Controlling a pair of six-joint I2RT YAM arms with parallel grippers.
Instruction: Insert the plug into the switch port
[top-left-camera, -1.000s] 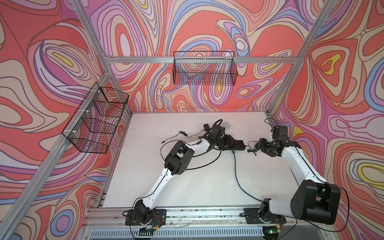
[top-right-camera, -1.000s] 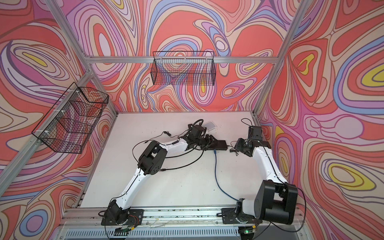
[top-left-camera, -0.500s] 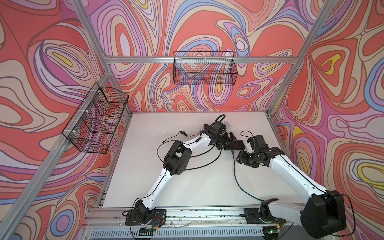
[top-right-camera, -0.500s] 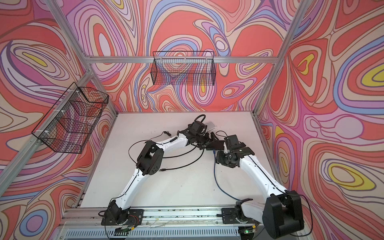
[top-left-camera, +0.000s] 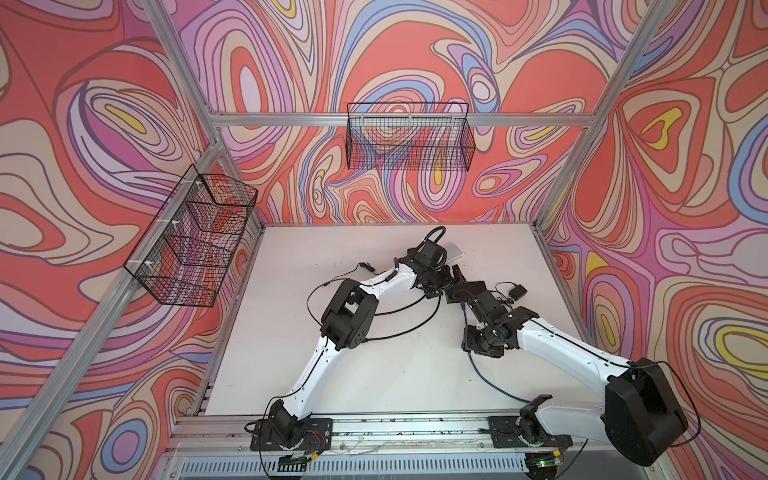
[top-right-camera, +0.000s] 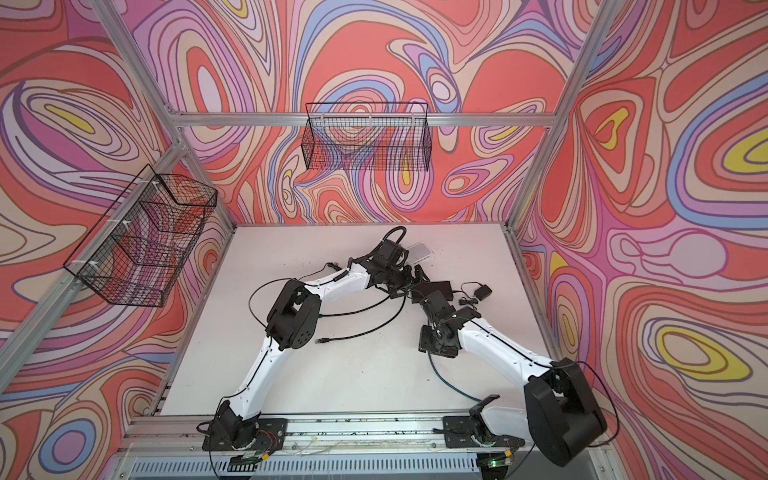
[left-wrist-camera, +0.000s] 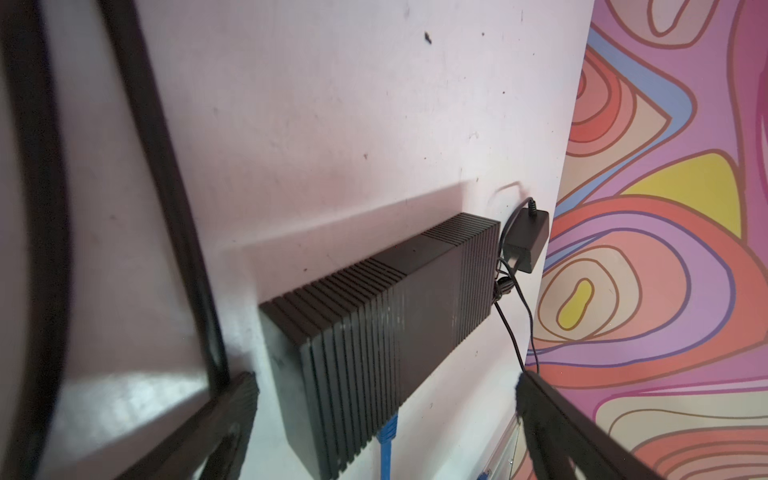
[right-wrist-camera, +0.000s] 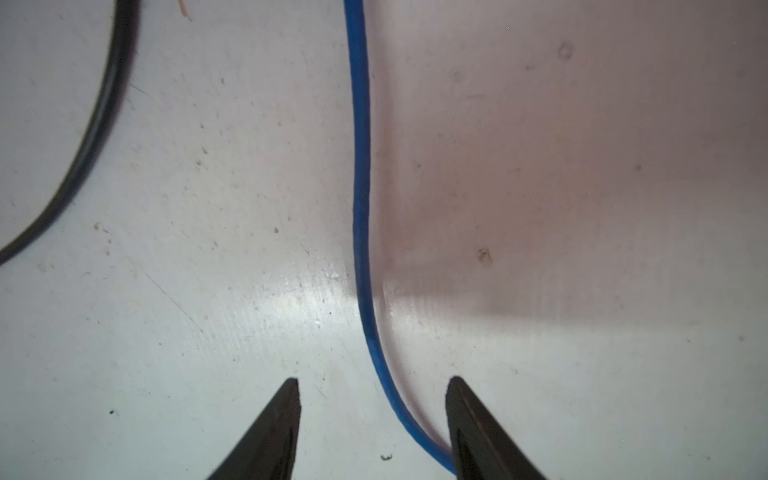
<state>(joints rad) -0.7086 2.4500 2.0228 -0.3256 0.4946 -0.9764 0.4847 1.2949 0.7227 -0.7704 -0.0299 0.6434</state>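
Blue cable (right-wrist-camera: 361, 187) runs over a white desk (top-left-camera: 270, 332) from 6 o'clock up to a black ribbed switch (left-wrist-camera: 386, 332). In both top views the switch lies at about 2 o'clock from the desk's middle, with its long axis running 9 to 3. The blue plug (left-wrist-camera: 388, 432) meets the switch's 6 o'clock face and looks already seated in a port.

The left claw (left-wrist-camera: 384, 380) is spread fully wide around the switch's end and holds nothing. The right claw (right-wrist-camera: 374, 381) is partly open and straddles the cable without gripping it. The plug lies toward 12 o'clock from it, along the cable. The left claw is nearer the switch. A black adapter (top-left-camera: 517, 291) lies just beside the switch at 3 o'clock.
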